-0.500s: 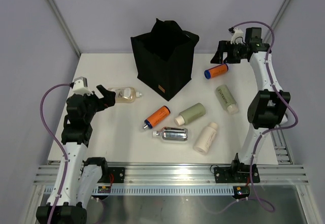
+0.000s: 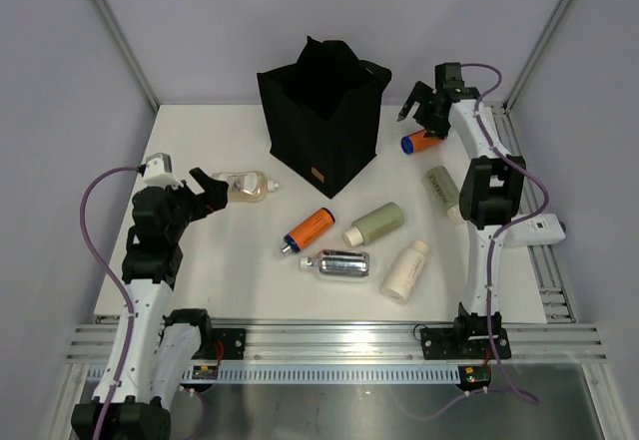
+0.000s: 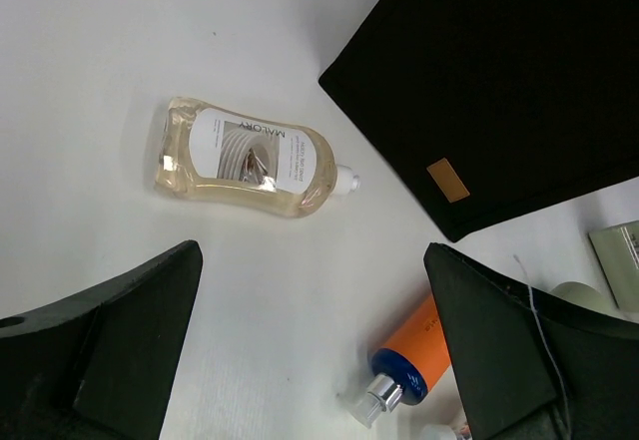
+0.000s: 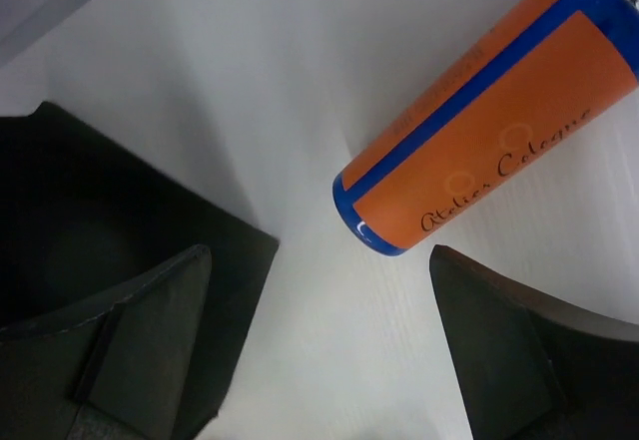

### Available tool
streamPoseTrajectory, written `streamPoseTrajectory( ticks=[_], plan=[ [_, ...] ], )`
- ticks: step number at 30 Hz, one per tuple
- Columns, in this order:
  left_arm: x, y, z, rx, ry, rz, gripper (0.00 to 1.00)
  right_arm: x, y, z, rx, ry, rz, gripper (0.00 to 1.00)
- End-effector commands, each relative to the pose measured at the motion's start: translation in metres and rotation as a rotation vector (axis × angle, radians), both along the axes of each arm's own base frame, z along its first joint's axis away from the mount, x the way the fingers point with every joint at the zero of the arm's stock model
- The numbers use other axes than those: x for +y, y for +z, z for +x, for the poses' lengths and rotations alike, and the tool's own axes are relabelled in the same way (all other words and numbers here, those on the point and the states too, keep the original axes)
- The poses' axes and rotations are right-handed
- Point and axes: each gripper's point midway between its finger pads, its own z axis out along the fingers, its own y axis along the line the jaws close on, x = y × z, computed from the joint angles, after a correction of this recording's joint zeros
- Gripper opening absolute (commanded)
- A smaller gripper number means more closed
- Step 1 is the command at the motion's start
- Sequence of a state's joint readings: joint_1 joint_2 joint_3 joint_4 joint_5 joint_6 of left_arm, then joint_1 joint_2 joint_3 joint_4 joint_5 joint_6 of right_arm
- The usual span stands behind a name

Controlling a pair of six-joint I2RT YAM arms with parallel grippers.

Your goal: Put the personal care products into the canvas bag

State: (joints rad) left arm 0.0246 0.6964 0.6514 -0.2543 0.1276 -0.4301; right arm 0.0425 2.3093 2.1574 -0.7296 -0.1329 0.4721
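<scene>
Evidently at the approach step, the right gripper (image 4: pixel 319 270), spread and empty, hovers over the orange blue-capped cylindrical bottle (image 4: pixel 479 121) lying just right of the black boxy fabric tote (image 2: pixel 324 136); next it must lower and close, while the left gripper (image 3: pixel 312 260) idles spread.

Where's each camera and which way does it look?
Top external: high behind the arms, looking down at the table; both arms show.
Left wrist: on the left arm, facing down at the amber bottle; left gripper frames it.
Right wrist: on the right arm, facing down at an orange bottle; right gripper shows.
Shared: top and left wrist show the tan label on the bag.
</scene>
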Motion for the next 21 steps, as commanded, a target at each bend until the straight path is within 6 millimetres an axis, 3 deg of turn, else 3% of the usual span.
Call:
streamPoseTrajectory(
  ticks=[1, 9, 21],
  plan=[
    [0.002, 0.010, 0.004, -0.026, 0.019, -0.015, 0.99, -0.026, 0.008, 0.015, -0.027, -0.243, -0.058, 0.99],
    [0.003, 0.005, 0.013, 0.002, 0.030, -0.036, 0.99, -0.028, -0.014, 0.022, 0.016, -0.378, 0.002, 0.98],
    [-0.010, 0.002, 0.025, 0.090, 0.030, -0.181, 0.99, -0.021, -0.084, 0.052, 0.080, -0.467, 0.166, 0.86]
  ],
)
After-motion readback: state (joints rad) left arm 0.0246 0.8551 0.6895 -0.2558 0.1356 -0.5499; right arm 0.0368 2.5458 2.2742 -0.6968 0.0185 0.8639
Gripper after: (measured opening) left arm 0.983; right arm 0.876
